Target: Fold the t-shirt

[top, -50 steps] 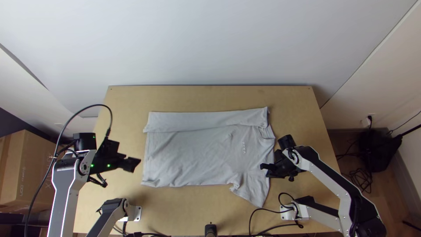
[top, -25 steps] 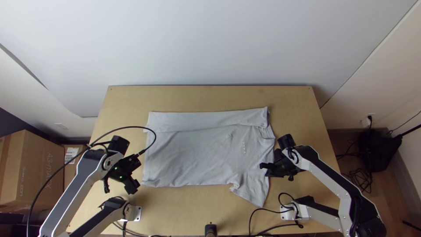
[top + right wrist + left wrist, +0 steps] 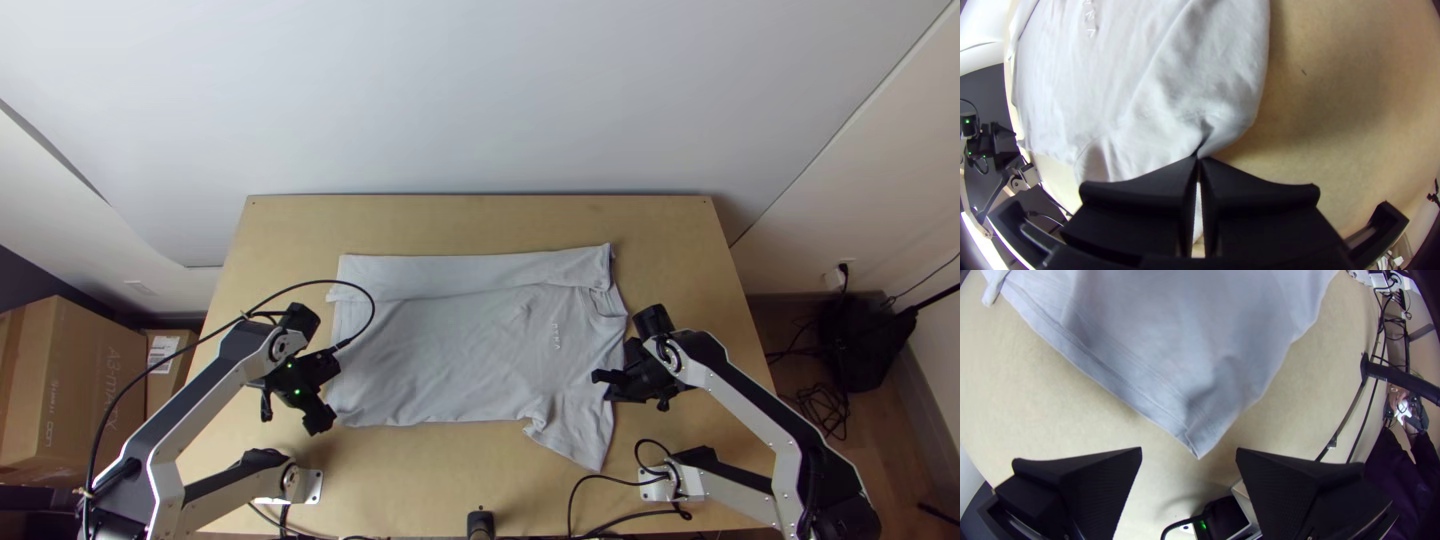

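T-shirt, light grey cloth (image 3: 450,350), lies on the light wooden table (image 3: 480,225), hem toward your left, white round collar (image 3: 605,302) toward your right. Far side is folded over once in a long strip (image 3: 470,275) running from hem to shoulder; the rest is spread mostly flat, small wrinkles here and there. You've got small pale lettering on the chest near the collar. Near sleeve (image 3: 580,430) sticks out toward your near table edge, with a little bunching where it meets the shirt's side. Your left gripper (image 3: 322,420), black, is at the near hem corner. In the left wrist view you can see its fingers (image 3: 1095,480) spread wide, nothing clamped, with the shirt's corner (image 3: 1199,447) pointing into the gap between the tips; can't tell you whether it touches either one. Your right gripper (image 3: 600,380), also black, is at the shoulder edge, between collar and near sleeve. Its two fingers (image 3: 1155,187) are pressed together in the right wrist view, with a pinch of the shoulder edge at the tips and a short crease leading into them. Thin black cable (image 3: 372,300) loops from your left arm above the hem side. Big brown cardboard box (image 3: 80,390) sits beyond the table's left side, smaller box (image 3: 168,360) beside it.
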